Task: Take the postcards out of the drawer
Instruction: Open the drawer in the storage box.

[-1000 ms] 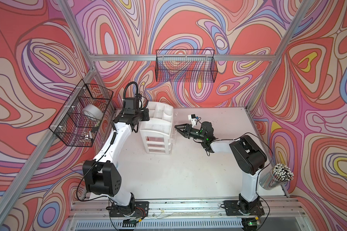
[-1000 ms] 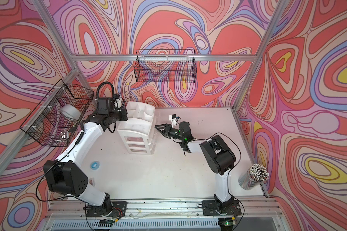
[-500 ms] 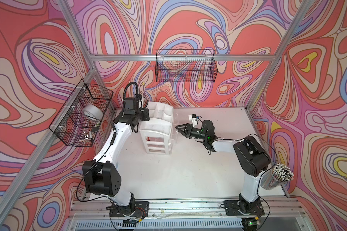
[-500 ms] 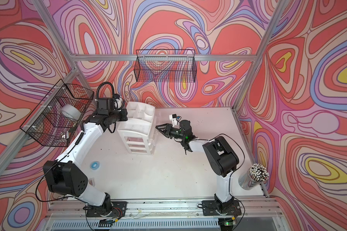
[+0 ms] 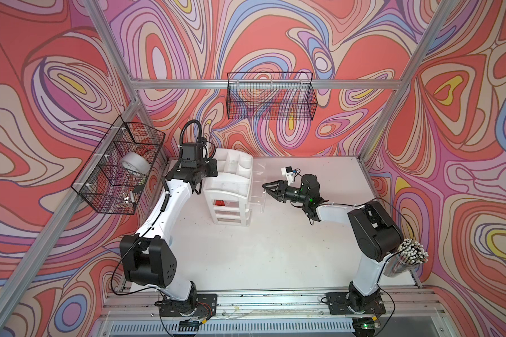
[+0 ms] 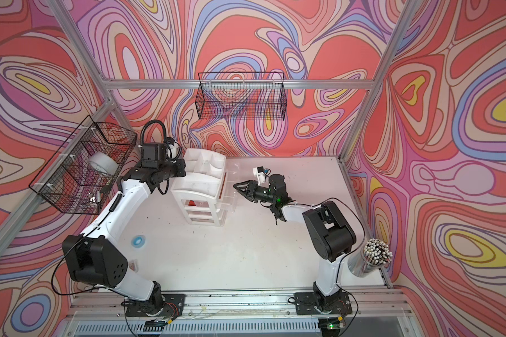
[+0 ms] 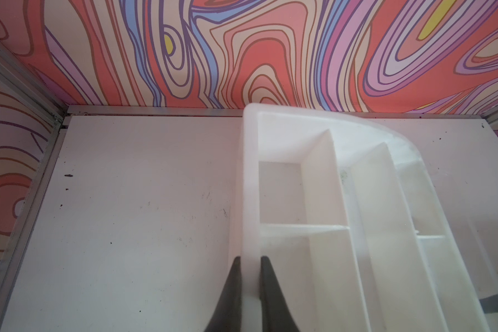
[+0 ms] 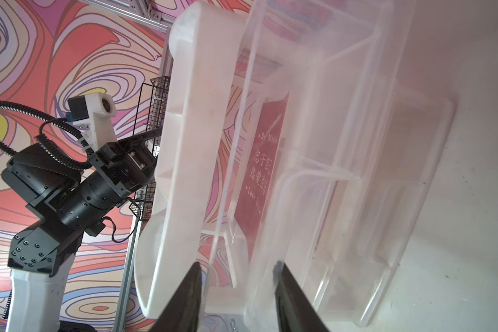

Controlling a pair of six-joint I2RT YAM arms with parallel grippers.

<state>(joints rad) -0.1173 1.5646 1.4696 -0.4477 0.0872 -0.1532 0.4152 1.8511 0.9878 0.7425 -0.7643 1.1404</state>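
**Postcards point(image 8: 259, 161) lie dead ahead of the right gripper point(image 8: 239, 266), back in the clear drawer point(image 8: 357, 143)**

We see a red face with white lettering through the clear plastic, flat on the drawer's floor. How many cards are stacked there we cannot tell. In a top view the same red shows point(image 5: 221, 202) under the top of the white drawer unit point(image 5: 229, 186). So we judge that the postcards sit largely back inside the unit, and the part of the drawer standing out toward the right arm looks bare.

The line that matters runs from the right gripper along the drawer's slide into the unit. The postcards lie on that line, beyond the fingertips, and their near edge runs crosswise to it. The right gripper is plainly the nearer one, at the drawer's open end. Its jaws stand part-way apart with the drawer's front lip between them; whether they pinch it we cannot tell.

The right arm reaches low across the table point(image 5: 275, 248) from its base at the front. Its forearm is near level, its wrist is rolled onto its side, and its fingers point at the unit.

The left gripper point(image 7: 250, 260) is closed on the rim of the unit's top tray, on the side away from the drawer's mouth. One finger sits on either side of the wall. We take that arm to be bracing the unit
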